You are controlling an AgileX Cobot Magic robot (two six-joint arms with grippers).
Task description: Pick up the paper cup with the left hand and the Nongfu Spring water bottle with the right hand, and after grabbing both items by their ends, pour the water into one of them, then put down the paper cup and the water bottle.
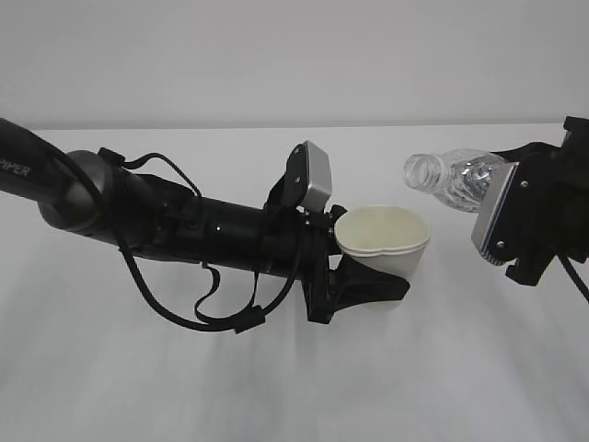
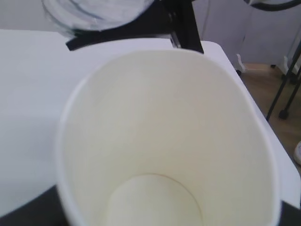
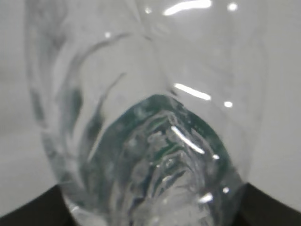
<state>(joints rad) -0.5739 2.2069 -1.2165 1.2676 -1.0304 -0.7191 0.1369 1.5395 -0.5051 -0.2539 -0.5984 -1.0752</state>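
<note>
My left gripper (image 1: 373, 278) is shut on the lower part of the white paper cup (image 1: 382, 235), holding it off the table with its mouth tilted up towards the camera. In the left wrist view the cup (image 2: 164, 141) fills the frame, and its cream inside looks dry. To the right, my right gripper (image 1: 512, 214) is shut on the base end of the Nongfu Spring water bottle (image 1: 456, 180). The bottle lies nearly level, and its open neck points left, just above and right of the cup's rim. The clear ribbed bottle (image 3: 150, 141) fills the right wrist view. I cannot make out any water.
A white table (image 1: 294, 387) spreads beneath both arms, in front of a plain pale wall. The left arm's looped black cables (image 1: 221, 313) hang under its forearm. Past the table's right edge, the left wrist view shows brown floor and a wheeled stand (image 2: 284, 94).
</note>
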